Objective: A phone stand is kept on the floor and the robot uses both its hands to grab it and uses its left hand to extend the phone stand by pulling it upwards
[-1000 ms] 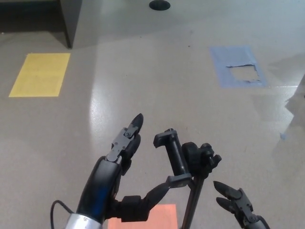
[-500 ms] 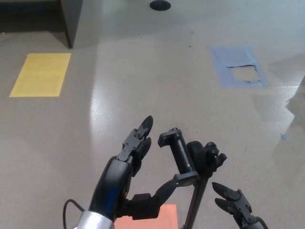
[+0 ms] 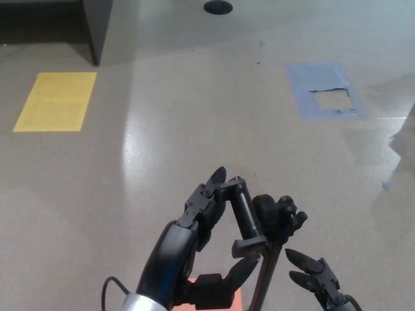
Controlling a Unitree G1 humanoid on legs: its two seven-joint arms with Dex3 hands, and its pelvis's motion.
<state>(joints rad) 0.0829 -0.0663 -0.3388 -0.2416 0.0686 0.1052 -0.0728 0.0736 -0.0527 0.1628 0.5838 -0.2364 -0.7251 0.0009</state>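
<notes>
Stand (image 3: 249, 220) at lower centre of the head view, upright on the floor (image 3: 194, 129). Top part is a black clamp-type phone cradle, tilted, with a knob joint just right of it. A thin black pole runs down from the joint and leaves the frame at the bottom edge. Base not visible.

Left hand (image 3: 204, 223) comes in from lower left, at the cradle. Two fingers (image 3: 206, 194) reach up beside the cradle's upper left end, tips touching or nearly touching it; contact cannot be confirmed. Thumb (image 3: 243, 271) extends below the cradle's lower bracket, just under it. Fingers spread apart on either side of the cradle, not closed on it. A black cable loops out near the forearm at the bottom edge.

Right hand (image 3: 318, 278) at lower right, only partly in frame. Pointed fingertips apart, aimed toward the pole, just beside it but with a visible gap. Holds nothing.

Orange patch (image 3: 214, 299) on the floor directly below the left hand, mostly covered by it.

Farther out: yellow rectangle (image 3: 55, 100) at upper left; blue tape patch (image 3: 324, 89) with a torn middle at upper right; dark furniture leg (image 3: 97, 29) at top left; dark round disc (image 3: 217, 6) at the top edge.
</notes>
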